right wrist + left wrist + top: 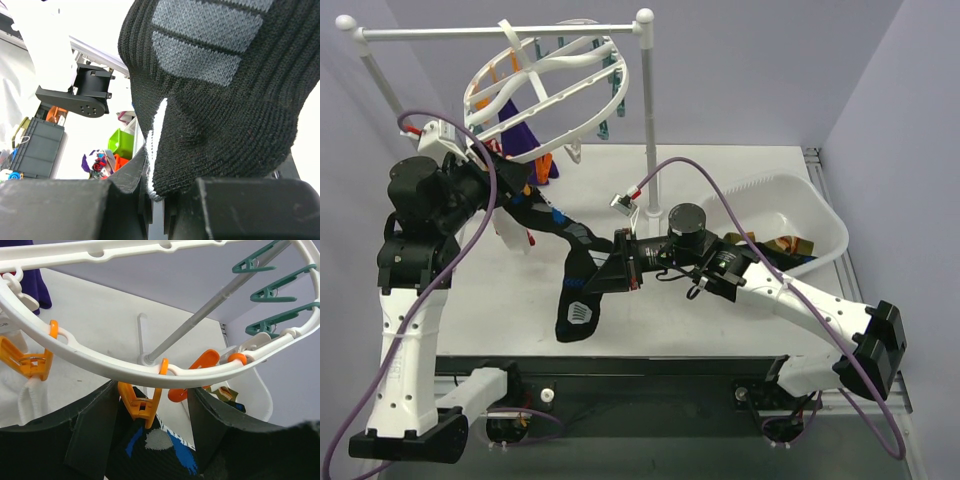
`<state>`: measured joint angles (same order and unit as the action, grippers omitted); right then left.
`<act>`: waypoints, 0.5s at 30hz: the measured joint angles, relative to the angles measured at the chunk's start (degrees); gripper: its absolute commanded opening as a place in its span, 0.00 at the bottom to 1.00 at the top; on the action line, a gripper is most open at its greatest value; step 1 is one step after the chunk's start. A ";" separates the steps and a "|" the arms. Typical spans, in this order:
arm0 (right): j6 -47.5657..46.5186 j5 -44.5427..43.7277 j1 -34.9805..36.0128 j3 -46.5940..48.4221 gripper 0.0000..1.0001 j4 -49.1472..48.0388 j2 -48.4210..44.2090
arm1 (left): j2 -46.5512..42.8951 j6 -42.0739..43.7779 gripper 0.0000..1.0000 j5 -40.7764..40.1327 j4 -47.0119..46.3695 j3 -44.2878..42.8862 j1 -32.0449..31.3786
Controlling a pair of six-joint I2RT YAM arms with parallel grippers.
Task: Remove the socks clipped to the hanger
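The white plastic basin (823,213) holds an olive-striped sock (785,245). The oval white plastic hanger (95,362) hangs from the rail (450,32). A ribbed black knit sock (575,300) runs from an orange clip (142,407) down to the right pincer (155,200), which pinches it. The left pincer (152,390) is spread around that clip.
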<state>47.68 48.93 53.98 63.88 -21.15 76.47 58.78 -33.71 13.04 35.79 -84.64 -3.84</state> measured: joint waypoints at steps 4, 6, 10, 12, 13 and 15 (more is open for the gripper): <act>-0.02 0.02 0.00 0.00 0.00 0.02 0.00 | 0.11 -0.13 0.58 1.05 -0.26 0.66 0.42; -0.04 0.02 0.00 0.00 0.00 0.02 0.00 | 0.09 -0.39 0.44 1.57 -0.96 1.14 0.63; -0.24 0.02 0.00 0.00 0.00 0.22 -0.04 | 0.04 -0.83 0.20 2.49 -2.84 2.47 0.96; -0.28 0.00 -0.02 0.00 0.00 0.68 -0.20 | 0.04 -0.72 0.01 2.58 -3.17 2.67 0.98; -0.42 0.00 0.00 0.00 0.00 0.96 -0.37 | 0.04 -0.70 0.00 2.58 -3.13 2.69 0.98; -0.79 -0.04 -0.02 0.00 0.00 1.90 -0.90 | -0.02 -0.46 0.00 2.40 -3.37 2.69 1.01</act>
<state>46.89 48.88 53.95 63.88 -19.25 75.57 58.76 -34.17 15.44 32.42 -81.95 -2.83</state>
